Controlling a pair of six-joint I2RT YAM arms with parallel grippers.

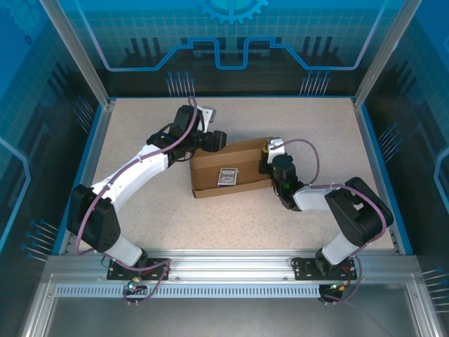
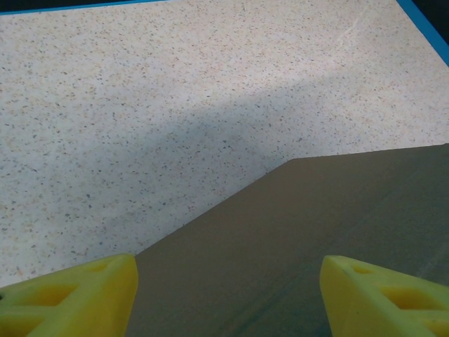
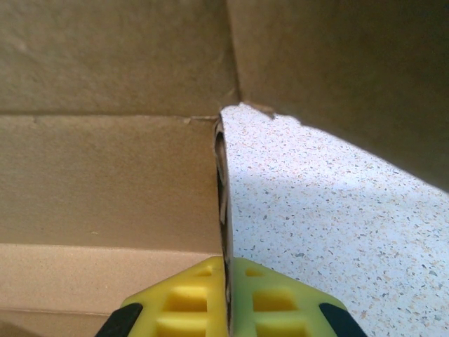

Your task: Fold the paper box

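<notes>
The brown paper box [image 1: 238, 161] lies at the middle of the table with its top open. My left gripper [image 1: 215, 140] hovers at the box's back left corner. In the left wrist view it [image 2: 228, 302] stands open, its yellow fingers [image 2: 70, 298] wide apart over a flat brown panel [image 2: 337, 232], holding nothing. My right gripper [image 1: 269, 166] is at the box's right end. In the right wrist view it [image 3: 228, 298] is shut on the thin edge of an upright cardboard wall [image 3: 222, 182], with the box's inside panels [image 3: 105, 175] to the left.
A small blue-and-white patterned card [image 1: 226, 177] lies inside the box near its front. The speckled tabletop [image 1: 231, 232] has blue rims and transparent walls around it. Bare table stretches in front of and behind the box.
</notes>
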